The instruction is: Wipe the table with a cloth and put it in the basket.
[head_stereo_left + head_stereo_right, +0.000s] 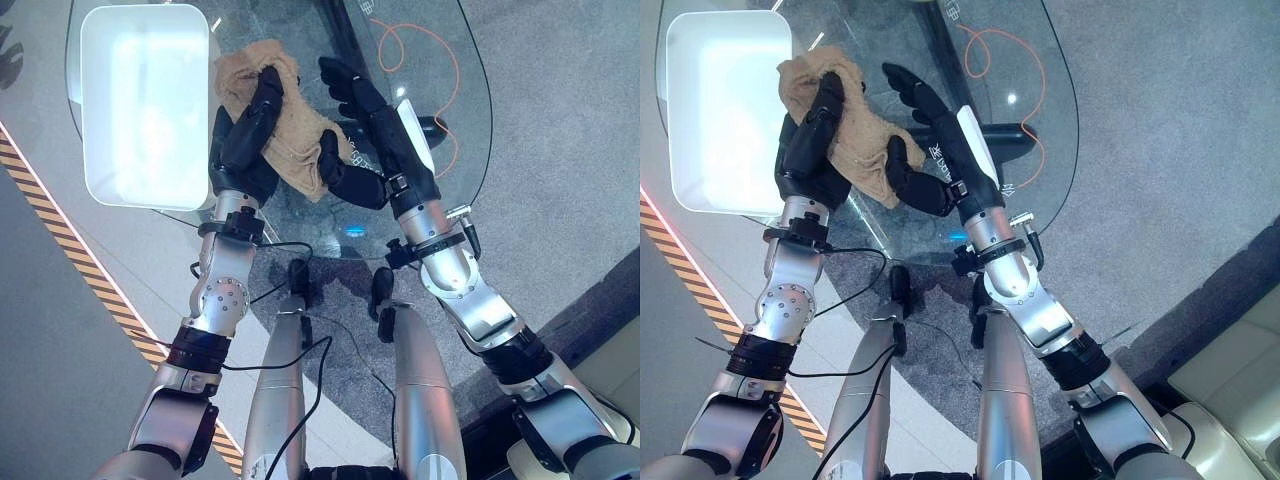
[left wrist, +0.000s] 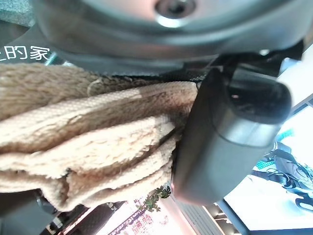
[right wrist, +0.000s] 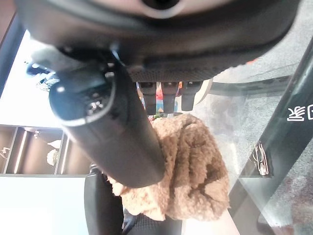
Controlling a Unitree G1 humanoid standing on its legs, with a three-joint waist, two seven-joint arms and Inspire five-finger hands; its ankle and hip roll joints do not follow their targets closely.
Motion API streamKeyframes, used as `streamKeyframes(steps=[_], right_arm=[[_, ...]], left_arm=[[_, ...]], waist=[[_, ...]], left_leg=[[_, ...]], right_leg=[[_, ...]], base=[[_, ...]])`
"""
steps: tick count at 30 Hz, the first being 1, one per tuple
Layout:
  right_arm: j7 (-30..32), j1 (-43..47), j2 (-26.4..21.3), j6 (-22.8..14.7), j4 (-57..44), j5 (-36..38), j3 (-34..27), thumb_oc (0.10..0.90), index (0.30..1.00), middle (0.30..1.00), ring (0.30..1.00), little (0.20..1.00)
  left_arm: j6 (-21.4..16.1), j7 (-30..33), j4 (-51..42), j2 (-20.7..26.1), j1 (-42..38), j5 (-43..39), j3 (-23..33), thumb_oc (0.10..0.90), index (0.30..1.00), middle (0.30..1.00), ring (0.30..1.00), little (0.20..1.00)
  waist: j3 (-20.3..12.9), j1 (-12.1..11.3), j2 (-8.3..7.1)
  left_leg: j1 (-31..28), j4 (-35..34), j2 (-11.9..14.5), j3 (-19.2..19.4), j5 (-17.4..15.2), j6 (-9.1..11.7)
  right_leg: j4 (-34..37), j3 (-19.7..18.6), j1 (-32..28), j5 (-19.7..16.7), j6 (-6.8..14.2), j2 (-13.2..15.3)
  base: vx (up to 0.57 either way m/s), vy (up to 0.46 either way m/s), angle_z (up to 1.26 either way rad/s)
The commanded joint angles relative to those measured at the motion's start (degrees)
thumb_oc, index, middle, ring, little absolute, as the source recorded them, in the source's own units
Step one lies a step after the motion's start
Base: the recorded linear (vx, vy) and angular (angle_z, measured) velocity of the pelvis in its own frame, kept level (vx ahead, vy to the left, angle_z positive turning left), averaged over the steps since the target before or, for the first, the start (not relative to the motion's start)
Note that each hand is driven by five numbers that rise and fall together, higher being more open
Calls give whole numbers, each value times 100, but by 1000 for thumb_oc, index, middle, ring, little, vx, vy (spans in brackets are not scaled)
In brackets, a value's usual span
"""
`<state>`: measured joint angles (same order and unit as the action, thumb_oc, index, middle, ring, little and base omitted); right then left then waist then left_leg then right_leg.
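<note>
A tan fluffy cloth [image 1: 300, 140] hangs bunched above the round glass table [image 1: 455, 130], just right of the white basket [image 1: 100, 185]. My left hand [image 1: 250, 130] grips the cloth with its fingers curled around it. In the left wrist view the thumb [image 2: 230, 132] lies against the folded cloth [image 2: 88, 137]. My right hand [image 1: 375, 110] is open on the cloth's right side, fingers straight and pointing away from me. Its thumb [image 3: 107, 127] touches the cloth's [image 3: 190, 166] near edge.
The basket sits at the table's left edge, partly over the rim. Through the glass I see the table's dark base [image 1: 990, 130] and an orange cable [image 1: 440, 60] on the grey floor. A black-and-yellow striped line [image 1: 60, 230] runs along the floor at left.
</note>
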<state>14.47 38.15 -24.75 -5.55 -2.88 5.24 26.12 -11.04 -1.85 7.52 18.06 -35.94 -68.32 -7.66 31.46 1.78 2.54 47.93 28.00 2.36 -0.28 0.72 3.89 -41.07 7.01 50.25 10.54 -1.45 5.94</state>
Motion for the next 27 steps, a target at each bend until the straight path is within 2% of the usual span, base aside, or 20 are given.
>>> streamKeyframes(steps=[1, 15, 19, 21, 27], right_arm=[[53, 878, 465, -864, -1298, 74, -159, 800, 900, 900, 900, 900], [460, 773, 414, -959, -1321, -135, -347, 800, 900, 900, 900, 900], [556, 695, 377, -1028, -1340, -197, -486, 800, 900, 900, 900, 900], [597, 606, 328, -1076, -1384, -225, -619, 800, 900, 900, 900, 900], [549, 505, 268, -1169, -1394, -192, -756, 800, 900, 900, 900, 900]], left_arm=[[-462, -582, -753, -186, -548, 298, -56, 100, 300, 300, 300, 200], [-708, -444, -773, -122, -498, 440, 55, 100, 300, 300, 300, 200], [-940, -375, -779, -65, -442, 526, 154, 100, 300, 300, 300, 200], [-1192, -196, -790, 31, -436, 750, 295, 100, 300, 300, 300, 200], [-1445, 0, -855, 100, -413, 1001, 453, 100, 300, 300, 300, 200]], waist=[[-166, -29, 0], [-166, -14, -3], [-166, -4, -1], [-166, 13, -2], [-166, 24, 1]], left_leg=[[-261, 165, -289, 480, -606, -303], [-280, 163, -282, 490, -616, -302], [-277, 187, -273, 488, -636, -303], [-297, 188, -278, 484, -643, -304], [-323, 168, -282, 485, -645, -300]], right_leg=[[472, 14, -214, -134, 200, -267], [458, 8, -220, -124, 199, -280], [430, -5, -213, -109, 198, -287], [425, -16, -231, -96, 193, -304], [423, -26, -250, -75, 179, -317]], base=[[0, 0, 0], [0, 0, 0], [0, 0, 0], [0, 0, 0], [1, 0, -1]])
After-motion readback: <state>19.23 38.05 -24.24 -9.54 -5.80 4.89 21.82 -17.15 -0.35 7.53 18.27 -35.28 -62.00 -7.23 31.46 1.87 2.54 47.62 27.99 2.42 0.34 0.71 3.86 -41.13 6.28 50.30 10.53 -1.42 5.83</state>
